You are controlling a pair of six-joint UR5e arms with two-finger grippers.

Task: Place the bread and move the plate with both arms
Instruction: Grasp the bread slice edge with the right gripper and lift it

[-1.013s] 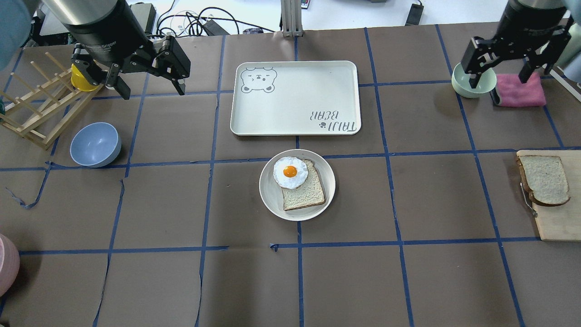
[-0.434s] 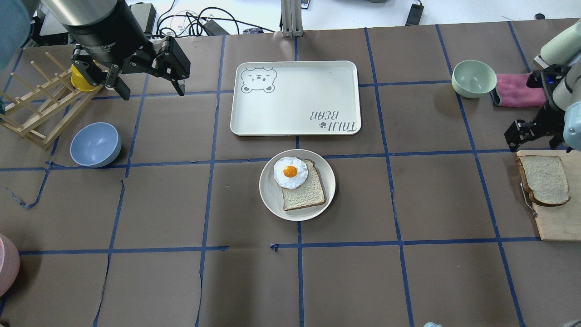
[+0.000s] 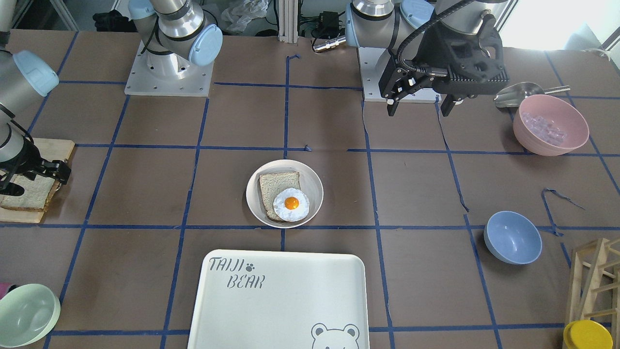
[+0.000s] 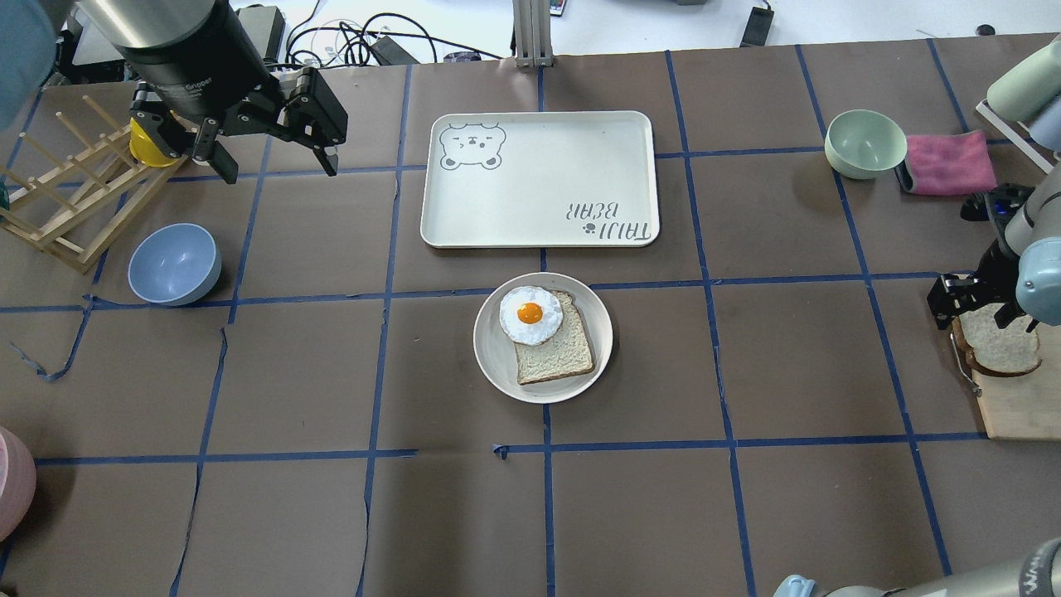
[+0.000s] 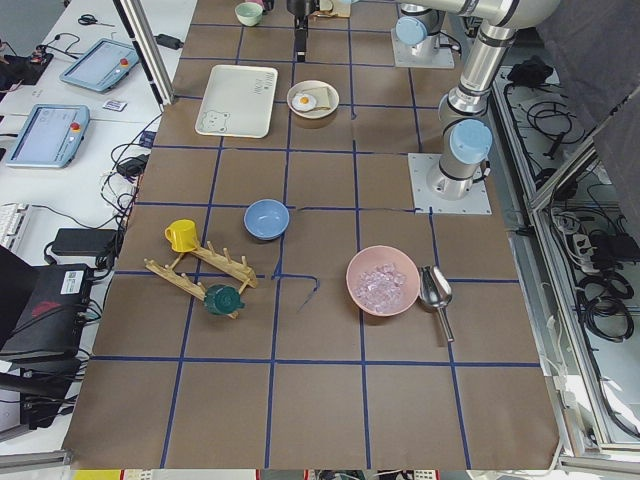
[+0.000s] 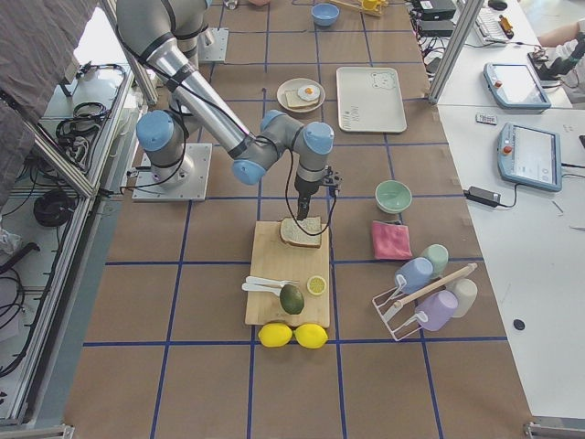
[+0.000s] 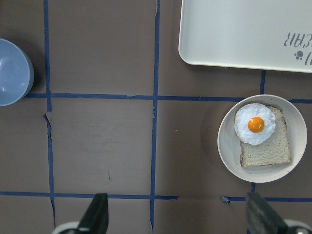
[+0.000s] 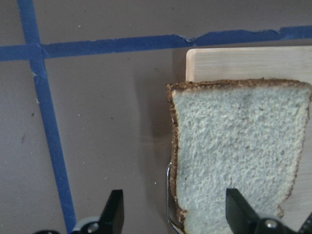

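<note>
- Brown-papered bench [image 4: 746, 514]: bread [image 4: 1003, 350] lies on the cutting board [image 4: 1015, 414], well apart from the plate [image 4: 495, 365].
- Right end effector [image 8: 176, 212], jaws spread, straddles one crust; an off-centre pinch may tear it.
- Left end effector [image 4: 279, 170] hangs open.

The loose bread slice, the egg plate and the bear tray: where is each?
bread [image 8: 239, 151]: right wrist view, middle of its crumb.
plate [image 4: 495, 356]: overhead view, bare inside left of the toast.
TAIJI BEAR tray [image 4: 539, 178]: overhead view, bare middle.
</note>
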